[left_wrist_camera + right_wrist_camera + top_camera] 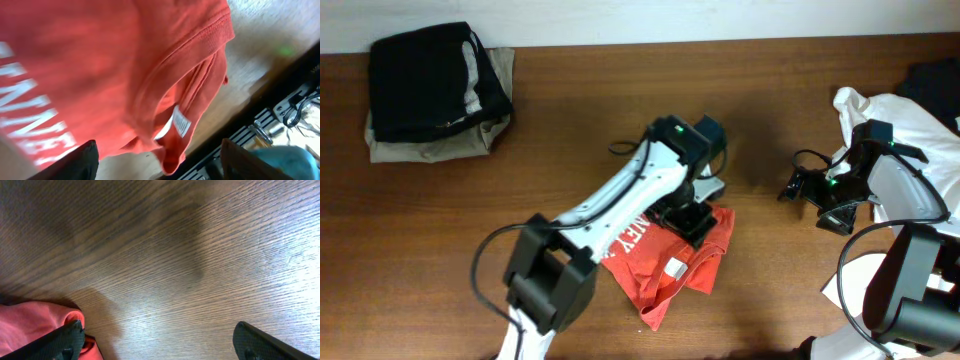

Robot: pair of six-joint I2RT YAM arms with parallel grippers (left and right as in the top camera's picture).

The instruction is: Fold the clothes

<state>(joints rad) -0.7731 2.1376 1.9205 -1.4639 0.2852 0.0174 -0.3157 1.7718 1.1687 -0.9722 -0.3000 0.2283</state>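
Note:
The orange-red T-shirt [672, 276] lies crumpled near the table's front middle, its white lettering [632, 238] partly under my left arm. My left gripper [692, 216] hovers over the shirt's upper right part. In the left wrist view the shirt [90, 60] fills the left and middle of the frame, with its ribbed collar [200, 47] and white neck label [181, 122] showing. There my left gripper [160, 162] stands open, its fingers wide apart above the cloth's edge, holding nothing. My right gripper [800, 188] is open over bare wood to the right. Its left fingertip [67, 340] sits beside a fold of the shirt [30, 325].
A folded black garment [432, 75] rests on a khaki one [430, 150] at the back left. A white garment [910, 125] and a dark one [935, 78] are heaped at the right edge. Bare wood [570, 120] separates these piles from the shirt.

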